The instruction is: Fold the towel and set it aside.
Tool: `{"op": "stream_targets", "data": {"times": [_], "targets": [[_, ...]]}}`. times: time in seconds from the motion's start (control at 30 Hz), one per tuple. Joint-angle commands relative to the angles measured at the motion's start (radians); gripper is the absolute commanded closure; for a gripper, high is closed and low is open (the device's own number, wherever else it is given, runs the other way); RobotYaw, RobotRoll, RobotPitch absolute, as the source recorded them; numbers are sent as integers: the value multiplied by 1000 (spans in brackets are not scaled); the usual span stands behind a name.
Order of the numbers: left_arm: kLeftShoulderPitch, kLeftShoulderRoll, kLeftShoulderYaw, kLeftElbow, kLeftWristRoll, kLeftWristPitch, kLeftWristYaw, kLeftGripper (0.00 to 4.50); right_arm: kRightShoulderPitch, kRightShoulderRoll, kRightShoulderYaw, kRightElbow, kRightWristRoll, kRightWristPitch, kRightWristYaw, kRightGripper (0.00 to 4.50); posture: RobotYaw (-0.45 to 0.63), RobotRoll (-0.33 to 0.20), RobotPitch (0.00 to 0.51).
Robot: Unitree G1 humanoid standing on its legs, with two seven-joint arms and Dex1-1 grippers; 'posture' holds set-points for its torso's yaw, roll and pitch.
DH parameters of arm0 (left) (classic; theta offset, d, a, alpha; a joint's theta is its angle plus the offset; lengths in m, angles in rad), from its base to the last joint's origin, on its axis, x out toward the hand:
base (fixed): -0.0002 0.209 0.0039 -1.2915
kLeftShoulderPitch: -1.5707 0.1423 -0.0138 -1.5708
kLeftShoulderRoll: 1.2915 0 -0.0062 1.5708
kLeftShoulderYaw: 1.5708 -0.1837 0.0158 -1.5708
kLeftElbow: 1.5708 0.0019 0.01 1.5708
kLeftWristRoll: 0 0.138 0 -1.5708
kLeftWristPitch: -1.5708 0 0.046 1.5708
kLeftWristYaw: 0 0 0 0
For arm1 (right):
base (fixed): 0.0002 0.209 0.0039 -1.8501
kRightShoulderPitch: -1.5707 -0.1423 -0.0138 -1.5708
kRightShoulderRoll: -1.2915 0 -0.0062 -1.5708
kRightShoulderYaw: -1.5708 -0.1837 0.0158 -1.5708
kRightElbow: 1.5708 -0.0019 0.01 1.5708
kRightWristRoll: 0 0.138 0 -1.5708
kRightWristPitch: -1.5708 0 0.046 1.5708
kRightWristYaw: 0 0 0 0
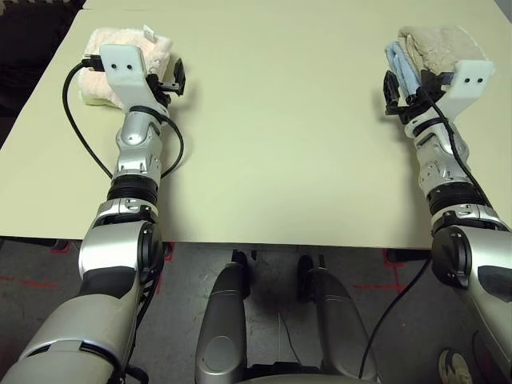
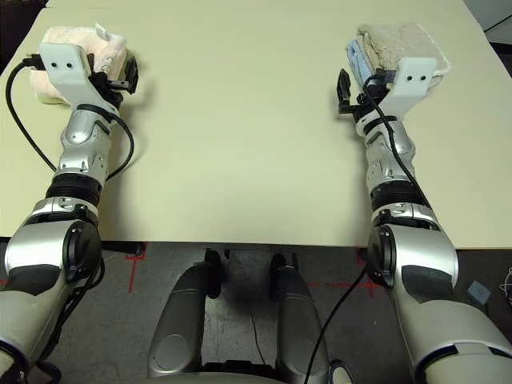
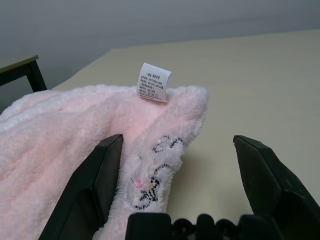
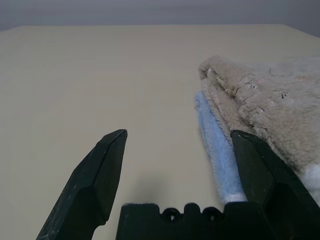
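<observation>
Tools are seen released on both arms: the left tool (image 3: 175,170) is spread at the folded pink towel (image 1: 96,76), one finger (image 3: 95,185) against its edge, at the desk's (image 1: 280,144) far left. The right tool (image 4: 177,165) is spread just beside beige and light-blue towels (image 2: 392,44).

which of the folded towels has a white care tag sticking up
The pink towel by the left gripper at the table's far left. Its white tag stands up from the fold; the beige towel and blue towel show none.

Both claws (image 3: 175,165) (image 4: 175,165) wide open.
</observation>
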Motion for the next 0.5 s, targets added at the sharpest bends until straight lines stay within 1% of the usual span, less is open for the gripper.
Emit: {"op": "stream_targets", "data": {"times": [0.03,0.27,0.5], "targets": [[-13,15,1,35,9,-23,-3,22,-4,-3,-6,9,3,5,18,0,65,0,294],[-33,29,-1,54,9,-32,-30,22,-24,-16,-5,-2,0,26,41,0,64,0,295],[-34,40,7,73,1,-20,-44,22,-16,-16,-10,1,5,29,58,0,63,0,295]]}}
